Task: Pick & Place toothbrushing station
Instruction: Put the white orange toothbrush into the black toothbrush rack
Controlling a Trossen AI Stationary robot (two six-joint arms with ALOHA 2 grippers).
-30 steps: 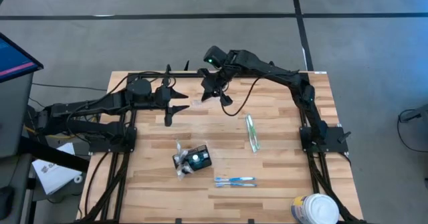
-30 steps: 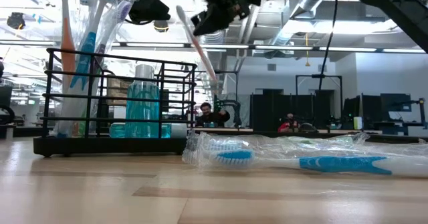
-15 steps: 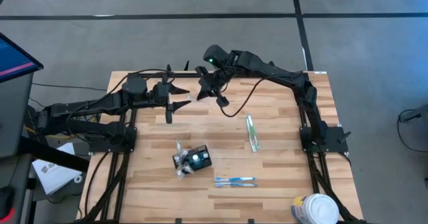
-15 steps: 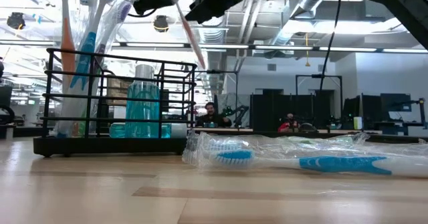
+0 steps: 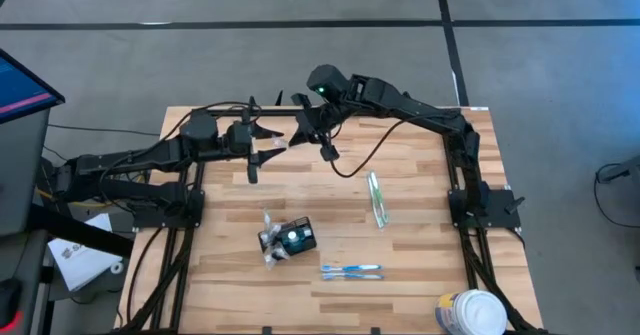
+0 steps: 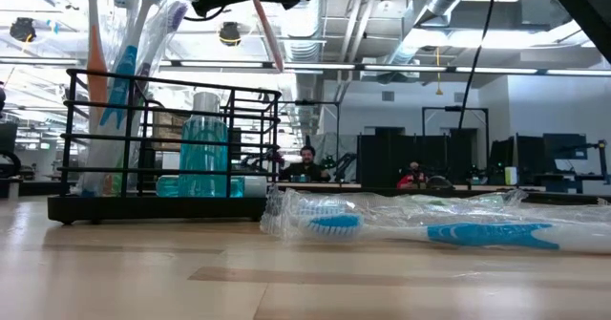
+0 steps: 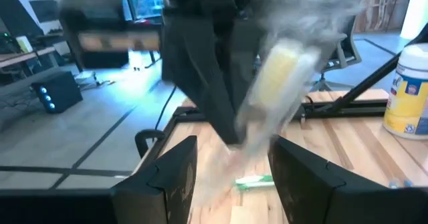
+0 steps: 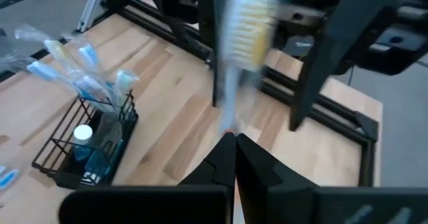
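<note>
Above the table's far part, well behind the black wire toothbrushing station (image 5: 290, 238) that stands near the table's middle, the right gripper (image 5: 311, 132) is clamped on a wrapped toothbrush (image 8: 235, 47) whose yellow-bristled head lies between the spread fingers of the left gripper (image 5: 266, 147).

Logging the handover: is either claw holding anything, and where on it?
The right claw is shut on a wrapped toothbrush at its neck, bristles away; the left claw is open around it.
</note>
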